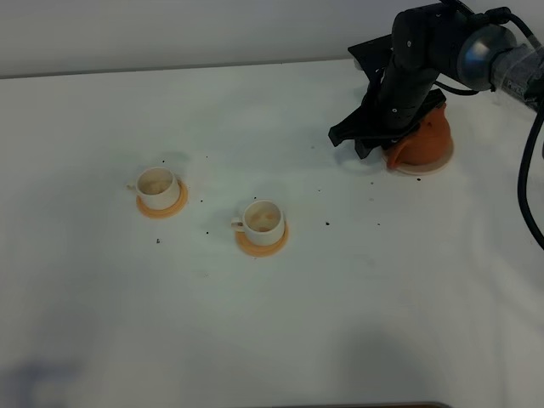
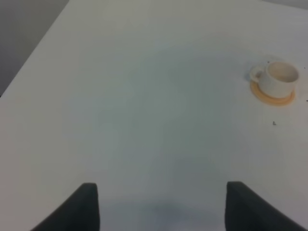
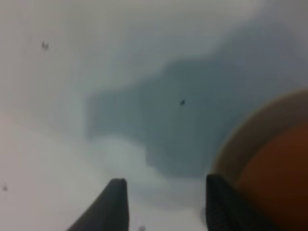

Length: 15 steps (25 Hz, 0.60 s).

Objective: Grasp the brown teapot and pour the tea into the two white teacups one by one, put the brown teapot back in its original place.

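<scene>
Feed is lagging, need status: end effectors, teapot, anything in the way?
Left end effector open, empty. Right end effector open beside brown teapot. Teapot on its beige saucer. Two white teacups show tan contents; dark specks scattered between.

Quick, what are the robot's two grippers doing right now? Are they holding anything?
Left gripper: open, holding nothing.
Right gripper: open, holding nothing, right beside the brown teapot.

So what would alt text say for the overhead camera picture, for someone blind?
The robot's black right gripper hangs beside a brown teapot on a pale saucer, far right on a white table. Two white teacups on orange coasters sit left of centre.
</scene>
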Motion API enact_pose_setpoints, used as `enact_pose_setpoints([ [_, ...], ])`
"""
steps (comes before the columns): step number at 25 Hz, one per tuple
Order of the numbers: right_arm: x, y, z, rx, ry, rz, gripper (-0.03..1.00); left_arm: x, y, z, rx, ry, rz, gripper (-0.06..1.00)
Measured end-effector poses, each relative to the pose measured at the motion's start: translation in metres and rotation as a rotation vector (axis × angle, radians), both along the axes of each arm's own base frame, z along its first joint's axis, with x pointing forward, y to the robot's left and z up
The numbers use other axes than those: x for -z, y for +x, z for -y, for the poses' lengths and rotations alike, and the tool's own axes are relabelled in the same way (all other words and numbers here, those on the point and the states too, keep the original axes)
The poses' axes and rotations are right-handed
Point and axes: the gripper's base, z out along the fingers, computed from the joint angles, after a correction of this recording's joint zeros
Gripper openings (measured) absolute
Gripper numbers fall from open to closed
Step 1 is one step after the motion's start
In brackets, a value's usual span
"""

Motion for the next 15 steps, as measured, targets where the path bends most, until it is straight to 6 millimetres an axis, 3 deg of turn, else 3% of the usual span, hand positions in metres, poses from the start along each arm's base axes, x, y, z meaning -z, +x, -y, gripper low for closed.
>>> enact_pose_setpoints([
  [15, 0.004, -0.013, 0.010, -0.045, -0.117, -0.135, 0.36, 0.000, 0.000, 0.000, 0.000, 0.000, 0.000, 0.55],
])
